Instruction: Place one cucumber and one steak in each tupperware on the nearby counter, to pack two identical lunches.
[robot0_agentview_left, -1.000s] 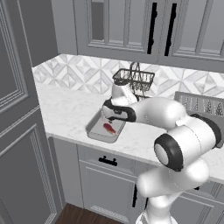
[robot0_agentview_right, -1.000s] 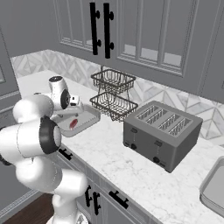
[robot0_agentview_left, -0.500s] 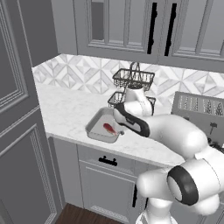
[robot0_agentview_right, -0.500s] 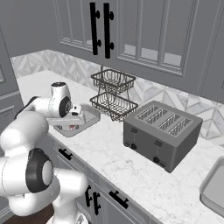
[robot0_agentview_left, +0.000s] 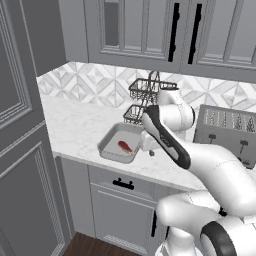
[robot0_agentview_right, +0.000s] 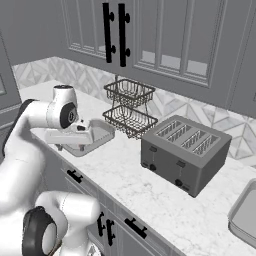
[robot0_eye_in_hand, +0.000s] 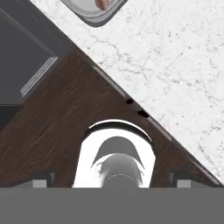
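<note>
Fingers of the gripper (robot0_agentview_left: 151, 151), their opening not discernible, are held at the worktop's (robot0_agentview_left: 80, 125) front edge beside the steak (robot0_agentview_left: 125, 147) in its tray (robot0_agentview_left: 111, 141), presumably after releasing it.

A grey tray (robot0_agentview_right: 102, 136) sits on the counter (robot0_agentview_right: 150, 187) beside a toaster (robot0_agentview_right: 184, 152).

no readable text, labels, brands or nos. anywhere. toaster (robot0_agentview_right: 184, 152) front has small dark knobs, no markings legible. cabinet doors (robot0_agentview_left: 145, 27) plain w/ black handles, no signs. tray (robot0_agentview_left: 118, 144) and wire rack (robot0_agentview_right: 129, 106) unmarked. desk (robot0_agentview_right: 150, 195) shows marble veining, no print.
</note>
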